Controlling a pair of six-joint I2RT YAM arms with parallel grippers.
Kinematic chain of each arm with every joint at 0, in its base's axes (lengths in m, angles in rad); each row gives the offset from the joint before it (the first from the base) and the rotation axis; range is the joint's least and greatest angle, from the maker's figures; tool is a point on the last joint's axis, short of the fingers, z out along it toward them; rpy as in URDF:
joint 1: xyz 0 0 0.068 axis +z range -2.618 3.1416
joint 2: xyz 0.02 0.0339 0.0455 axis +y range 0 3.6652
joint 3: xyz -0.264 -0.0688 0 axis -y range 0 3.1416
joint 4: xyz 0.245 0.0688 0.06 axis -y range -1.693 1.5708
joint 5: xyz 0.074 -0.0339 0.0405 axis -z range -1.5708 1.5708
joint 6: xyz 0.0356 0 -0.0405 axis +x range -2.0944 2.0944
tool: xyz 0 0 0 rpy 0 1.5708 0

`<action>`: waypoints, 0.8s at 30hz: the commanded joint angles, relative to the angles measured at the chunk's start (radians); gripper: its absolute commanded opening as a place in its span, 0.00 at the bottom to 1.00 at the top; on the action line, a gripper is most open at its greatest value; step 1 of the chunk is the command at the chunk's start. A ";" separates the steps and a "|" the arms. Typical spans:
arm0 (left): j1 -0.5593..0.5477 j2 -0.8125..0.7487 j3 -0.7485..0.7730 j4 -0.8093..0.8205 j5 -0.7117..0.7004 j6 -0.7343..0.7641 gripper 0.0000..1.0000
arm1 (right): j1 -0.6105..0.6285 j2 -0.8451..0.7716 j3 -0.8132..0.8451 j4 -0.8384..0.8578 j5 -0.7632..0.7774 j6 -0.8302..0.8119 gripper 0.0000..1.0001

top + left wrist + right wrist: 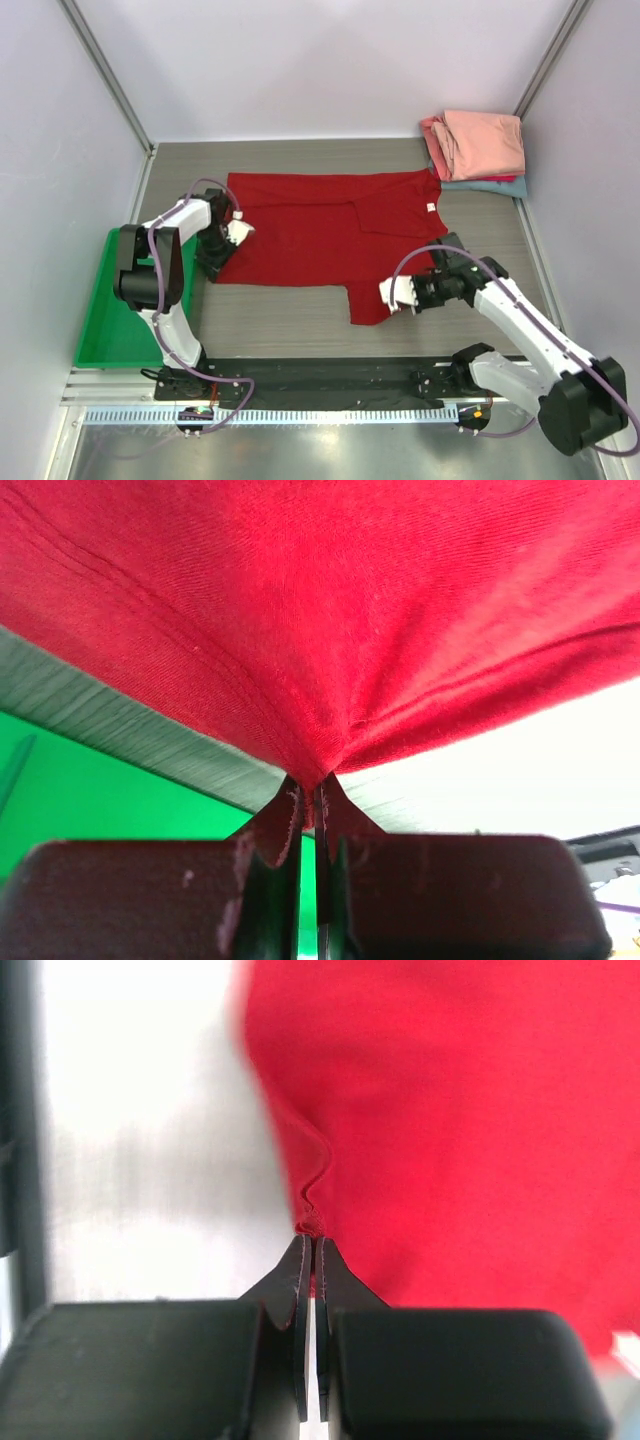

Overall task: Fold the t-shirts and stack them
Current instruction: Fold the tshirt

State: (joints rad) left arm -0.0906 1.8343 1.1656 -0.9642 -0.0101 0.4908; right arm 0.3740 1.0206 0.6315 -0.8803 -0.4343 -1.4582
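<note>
A deep red t-shirt [320, 235] lies spread across the middle of the table, its small white neck label [432, 208] on the right side. My left gripper [238, 232] is shut on the shirt's left edge; in the left wrist view the cloth [330, 610] fans up from the pinched jaws [312, 795]. My right gripper [392, 293] is shut on the hem of the flap that hangs toward the near edge; the right wrist view shows that puckered hem [460, 1130] pinched at the fingertips [309, 1245]. Folded t-shirts [478, 145] are stacked at the back right, salmon-pink on top, teal [490, 187] at the bottom.
A green plastic tray [115, 300] lies at the table's left edge, just beside the left arm, and shows under the cloth in the left wrist view [90, 790]. White walls enclose the table on three sides.
</note>
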 commanded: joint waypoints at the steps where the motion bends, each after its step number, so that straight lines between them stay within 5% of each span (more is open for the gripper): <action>1: -0.003 -0.017 0.080 -0.067 0.071 0.005 0.00 | 0.003 -0.083 0.152 0.037 0.011 0.237 0.01; 11: -0.011 -0.009 0.305 -0.180 0.154 0.011 0.00 | 0.005 -0.102 0.364 0.075 0.183 0.438 0.01; 24: -0.001 0.126 0.612 -0.245 0.128 0.035 0.00 | -0.058 0.183 0.490 0.400 0.302 0.637 0.01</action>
State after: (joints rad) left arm -0.0978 1.9362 1.7199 -1.1782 0.1196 0.5110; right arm 0.3439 1.1637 1.0424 -0.6239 -0.1768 -0.9096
